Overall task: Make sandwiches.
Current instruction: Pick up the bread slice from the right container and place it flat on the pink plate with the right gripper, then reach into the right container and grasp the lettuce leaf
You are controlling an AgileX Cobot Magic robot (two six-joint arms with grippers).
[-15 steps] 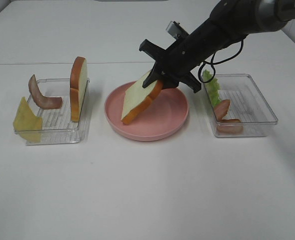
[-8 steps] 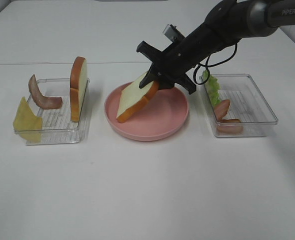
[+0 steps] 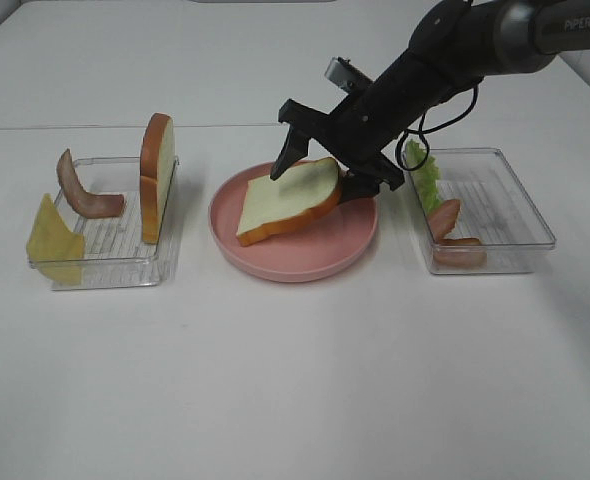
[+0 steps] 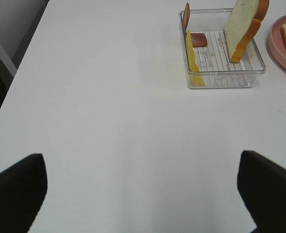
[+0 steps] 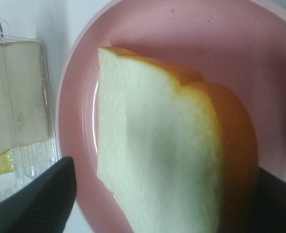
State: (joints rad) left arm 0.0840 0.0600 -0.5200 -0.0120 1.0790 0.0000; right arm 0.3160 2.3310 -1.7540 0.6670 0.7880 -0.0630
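Note:
A white bread slice (image 3: 285, 200) with orange crust lies almost flat on the pink plate (image 3: 315, 252), its right end a little raised. My right gripper (image 3: 327, 168) is open, with one finger on each side of the slice's far end. In the right wrist view the slice (image 5: 157, 145) fills the space between the spread fingers (image 5: 46, 194) over the plate (image 5: 182, 29). A second bread slice (image 3: 157, 175) stands upright in the left tray (image 3: 115, 250). My left gripper (image 4: 143, 194) is open and empty over bare table, out of the high view.
The left tray also holds sausage (image 3: 83, 190) and a yellow cheese slice (image 3: 53, 240); the tray also shows in the left wrist view (image 4: 223, 80). The right tray (image 3: 510, 210) holds green lettuce (image 3: 425, 180) and two sausage pieces (image 3: 445, 215).
The bread slice hung steeply from my right gripper; it has tipped down onto the plate. The gripper's fingers have spread apart.

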